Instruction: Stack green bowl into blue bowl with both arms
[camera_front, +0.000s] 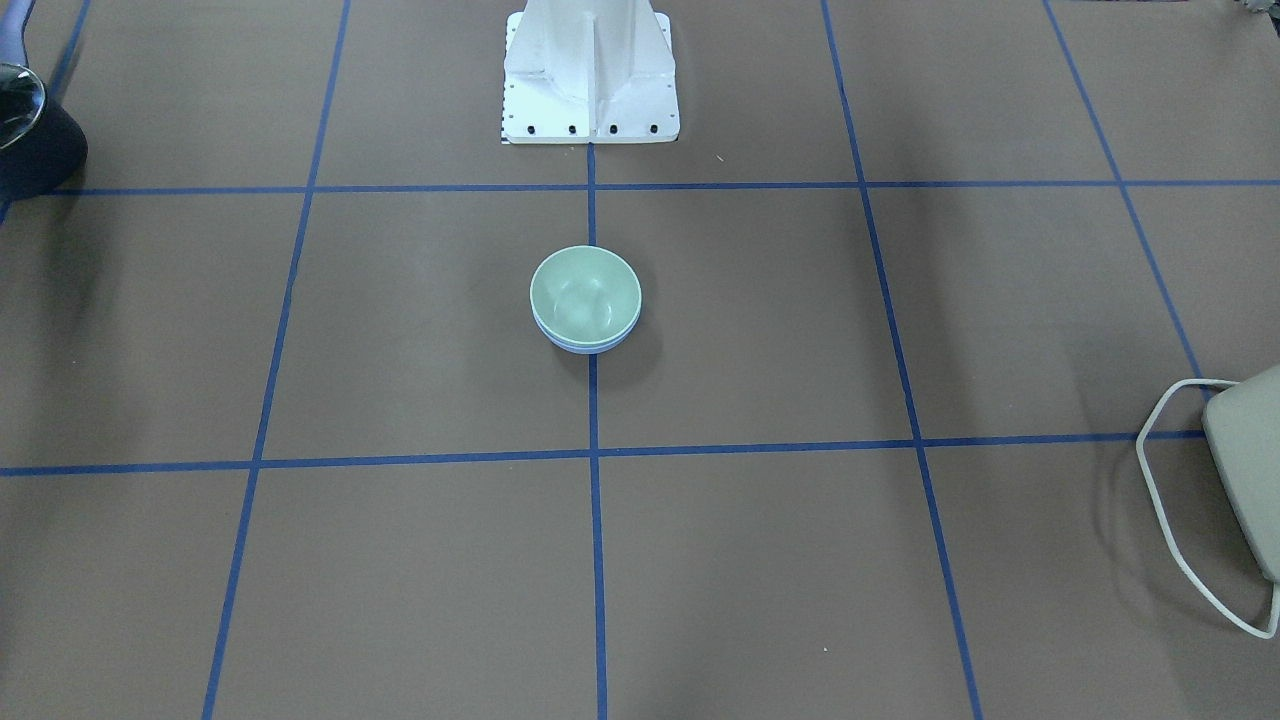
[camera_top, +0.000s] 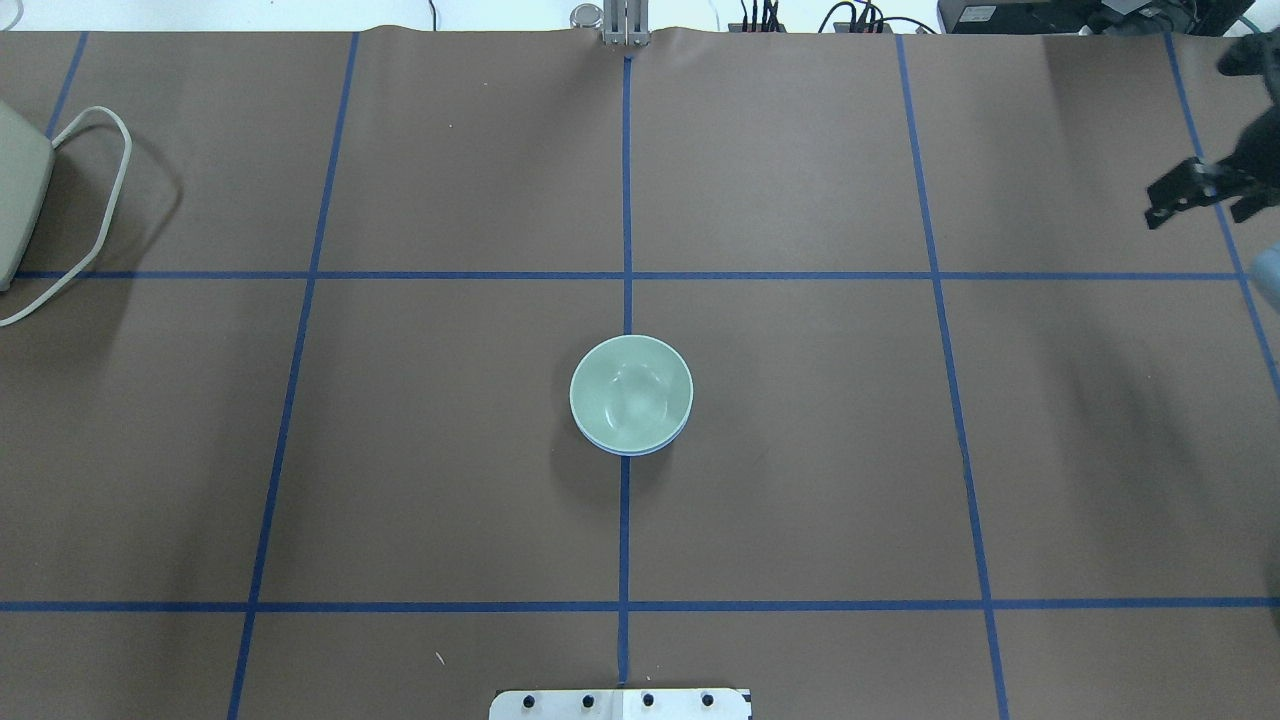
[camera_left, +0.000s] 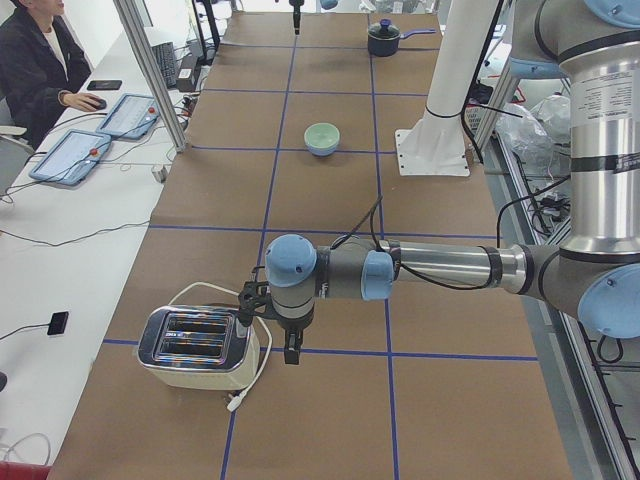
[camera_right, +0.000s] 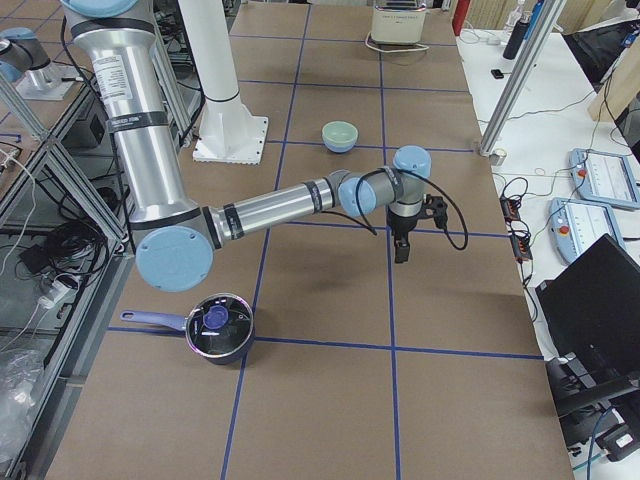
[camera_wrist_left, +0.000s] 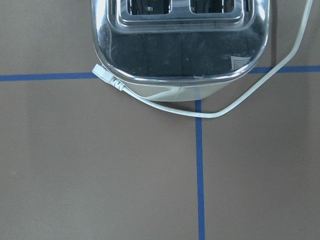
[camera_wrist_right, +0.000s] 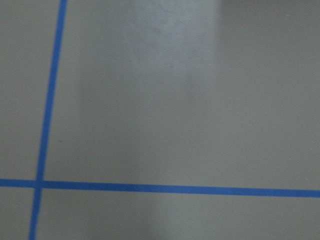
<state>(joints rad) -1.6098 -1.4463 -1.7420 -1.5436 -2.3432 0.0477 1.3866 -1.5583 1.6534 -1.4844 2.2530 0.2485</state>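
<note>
Mint-green round plastic bowl (camera_front: 585, 292) nested in periwinkle-blue plastic bowl (camera_front: 588, 346): stacking apparently complete, nothing next. Left pincer (camera_left: 291, 356), right pincer (camera_right: 401, 256) distant; right open, left apart or together, cannot tell.

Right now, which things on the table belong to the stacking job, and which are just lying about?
Job: green bowl, nested in blue bowl; left arm; right arm.
Lying about: toaster with its cord; pot.

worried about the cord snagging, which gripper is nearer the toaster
Left. The left gripper hangs right beside the toaster; the right gripper hangs toward the table's opposite end.
</note>
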